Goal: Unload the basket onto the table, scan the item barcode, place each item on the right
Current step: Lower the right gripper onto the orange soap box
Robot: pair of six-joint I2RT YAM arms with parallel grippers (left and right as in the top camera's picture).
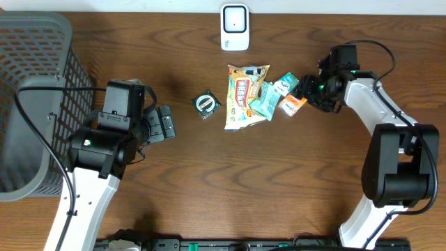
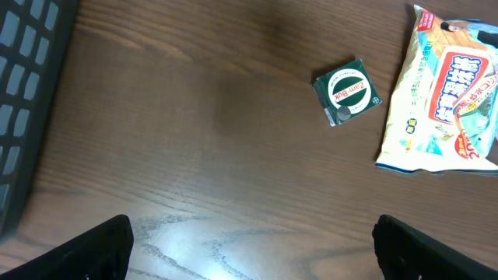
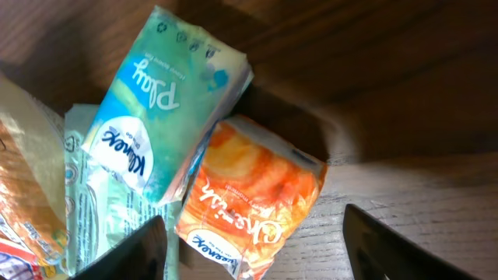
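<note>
**A:** Overhead first. Room to move?

**B:** Plenty: bare worktop (image 1: 209, 181) across the near half. Mesh basket (image 1: 35, 104) hard against the left edge, contents hard to tell. Scanner (image 1: 235, 28) at the far edge, centre. Left gripper (image 1: 169, 124) spread wide near the basket, well apart from a tin (image 1: 206, 104). Right gripper (image 1: 306, 96) at the right end of a cluster: snack bag (image 1: 245, 96), teal packs (image 1: 268, 97), orange pack (image 1: 293, 105).

**A:** Left wrist?

**B:** Tin labelled "Zam-Buk", near the snack bag; open wood all around, basket mesh at the left margin.

**A:** Right wrist?

**B:** Spread astride the orange pack, lying on the worktop: one finger (image 3: 148, 249) just beside its edge, the other apart, no pinch. One of the teal packs overlapping its upper corner, reading "Kleenex" and "Play". Orange pack's script upside down, not read with certainty.
</note>
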